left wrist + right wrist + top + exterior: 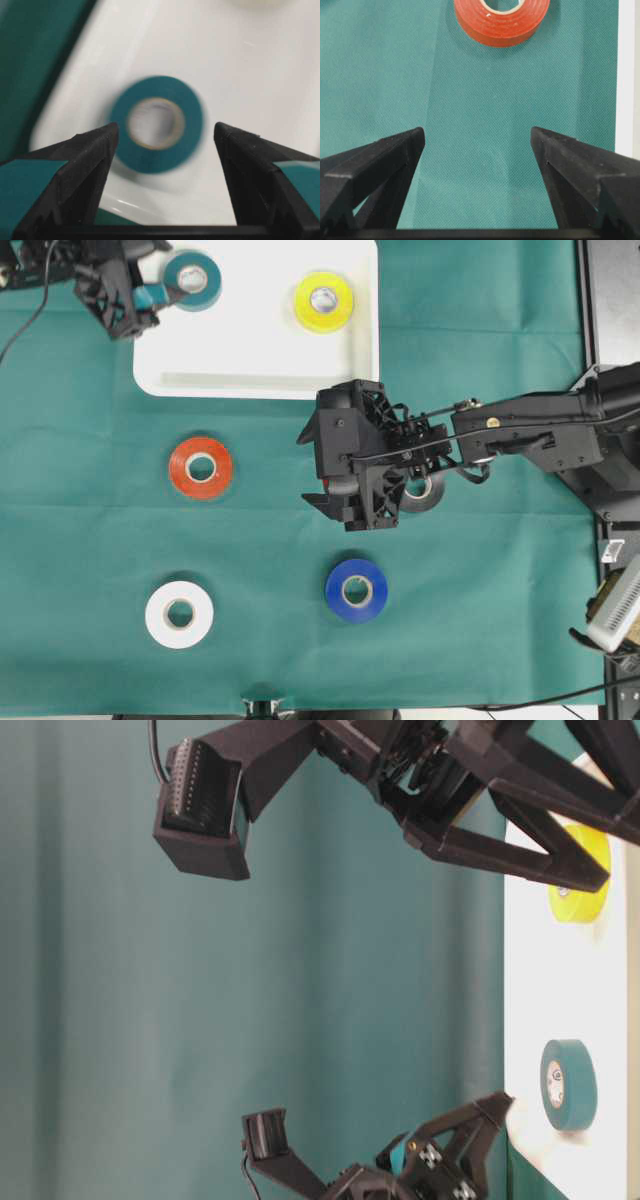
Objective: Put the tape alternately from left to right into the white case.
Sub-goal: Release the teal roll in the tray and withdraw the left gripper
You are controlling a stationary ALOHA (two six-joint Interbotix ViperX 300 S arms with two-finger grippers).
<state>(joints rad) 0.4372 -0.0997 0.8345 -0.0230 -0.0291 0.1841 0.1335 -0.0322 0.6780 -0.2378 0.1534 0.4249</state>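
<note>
The left gripper (165,142), jaws spread and holding nothing, hangs by the teal roll (192,280) lying left of the yellow roll (323,301) in the white case (250,350), while the right gripper (477,145), equally spread and empty, hovers over green cloth (100,540) right of the red-orange roll (201,468).

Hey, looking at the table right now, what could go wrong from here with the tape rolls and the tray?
1. The open left tool sits close to the teal ring-shaped tape roll lying in the shallow white plastic tray; pulling away carelessly could drag it.
2. The black tape roll is mostly hidden beneath the open right tool, so a descent might knock it.
3. The red-orange tape roll lies opposite the right tool, inviting a wrong pick.
</note>
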